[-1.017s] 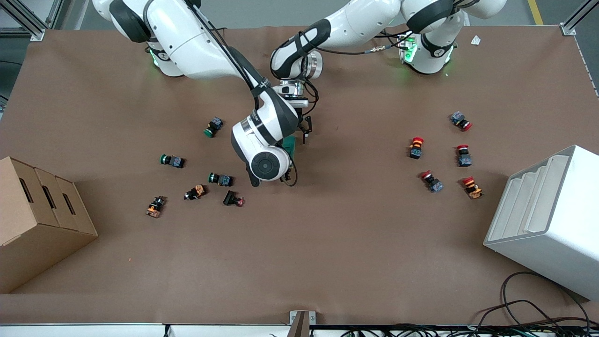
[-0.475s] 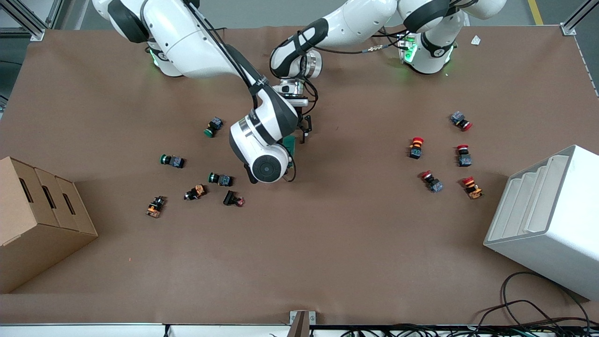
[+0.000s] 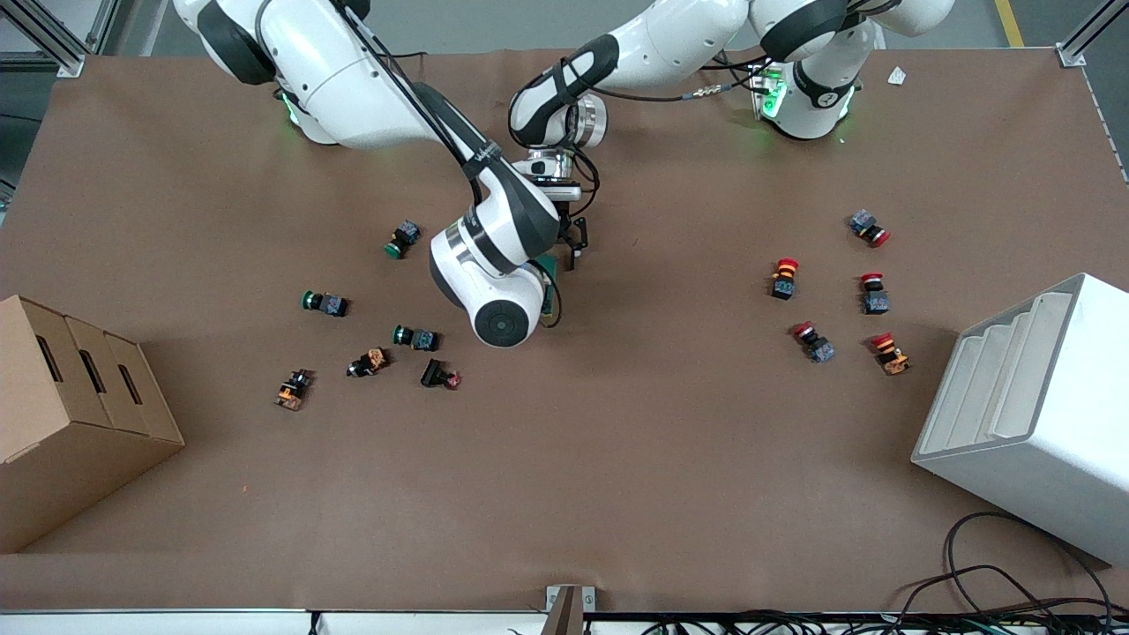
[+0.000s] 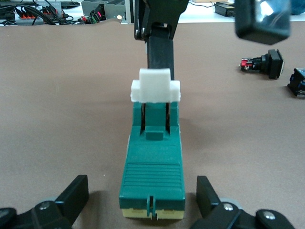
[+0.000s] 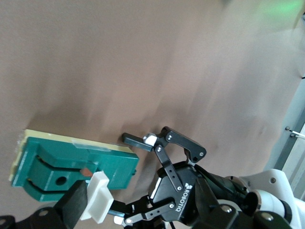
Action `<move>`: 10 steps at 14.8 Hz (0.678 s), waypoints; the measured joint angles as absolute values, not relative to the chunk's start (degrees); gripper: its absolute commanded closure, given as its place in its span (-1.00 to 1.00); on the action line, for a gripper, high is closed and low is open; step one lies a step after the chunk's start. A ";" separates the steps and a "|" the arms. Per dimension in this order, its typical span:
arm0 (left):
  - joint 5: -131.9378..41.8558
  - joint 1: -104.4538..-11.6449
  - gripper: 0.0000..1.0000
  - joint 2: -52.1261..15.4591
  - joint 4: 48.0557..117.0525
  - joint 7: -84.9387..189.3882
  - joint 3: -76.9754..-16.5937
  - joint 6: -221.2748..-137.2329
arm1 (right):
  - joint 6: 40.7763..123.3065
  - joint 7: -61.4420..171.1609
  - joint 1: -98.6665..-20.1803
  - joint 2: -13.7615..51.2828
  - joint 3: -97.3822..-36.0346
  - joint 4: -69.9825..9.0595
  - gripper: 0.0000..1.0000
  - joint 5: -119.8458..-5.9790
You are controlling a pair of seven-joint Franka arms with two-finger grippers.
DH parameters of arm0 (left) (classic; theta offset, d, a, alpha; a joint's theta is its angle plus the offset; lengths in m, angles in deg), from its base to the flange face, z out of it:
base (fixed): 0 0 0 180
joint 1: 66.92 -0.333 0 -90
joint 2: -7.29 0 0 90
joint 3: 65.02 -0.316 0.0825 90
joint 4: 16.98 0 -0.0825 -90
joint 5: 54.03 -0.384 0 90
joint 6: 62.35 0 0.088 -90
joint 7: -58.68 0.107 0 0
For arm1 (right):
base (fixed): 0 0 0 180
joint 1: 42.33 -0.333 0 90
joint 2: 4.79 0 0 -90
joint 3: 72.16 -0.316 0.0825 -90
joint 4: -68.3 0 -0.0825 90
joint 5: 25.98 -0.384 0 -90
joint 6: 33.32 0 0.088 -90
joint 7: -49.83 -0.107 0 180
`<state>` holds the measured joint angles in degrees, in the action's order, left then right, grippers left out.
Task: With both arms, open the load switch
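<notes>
A dark-green rectangular plastic load switch (image 4: pixel 153 167) with a white toggle piece (image 4: pixel 155 86) at one end lies on the brown paper-covered table (image 3: pixel 564 459), near its middle. Toward the right arm's end of the table from the switch stands a brown cardboard box (image 3: pixel 62 414), and between box and switch lie green-capped push-buttons (image 3: pixel 323 302). The right gripper (image 5: pixel 90 202) is at the switch's toggle end, one black finger (image 5: pixel 76 205) touching the white toggle; its fingers are wide apart. The left gripper (image 4: pixel 143 200) is at the switch's other end, its two black fingers (image 4: pixel 71 195) spread wide on either side of the green body, not touching it. Toward the left arm's end from the switch lie red-capped push-buttons (image 3: pixel 784 277) and a white ribbed plastic bin (image 3: pixel 1032 414).
</notes>
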<state>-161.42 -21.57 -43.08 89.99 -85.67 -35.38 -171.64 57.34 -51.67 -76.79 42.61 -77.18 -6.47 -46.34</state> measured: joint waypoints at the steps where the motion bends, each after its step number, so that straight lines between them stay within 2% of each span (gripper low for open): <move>1: -161.42 -21.57 -1.00 -43.08 89.99 -85.67 -35.38 -171.64 | 56.89 -51.53 -76.98 42.63 -77.36 -6.74 -1.00 -46.35; 10: -161.43 -21.57 -1.00 -43.12 89.99 -85.67 -35.38 -171.63 | 56.89 -47.99 -79.44 42.81 -77.51 -10.25 -1.00 -44.11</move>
<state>-161.43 -21.57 -43.12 89.99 -85.67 -35.38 -171.63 56.89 -47.99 -79.44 42.81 -77.51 -10.25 -44.11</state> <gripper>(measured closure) 0.000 0.000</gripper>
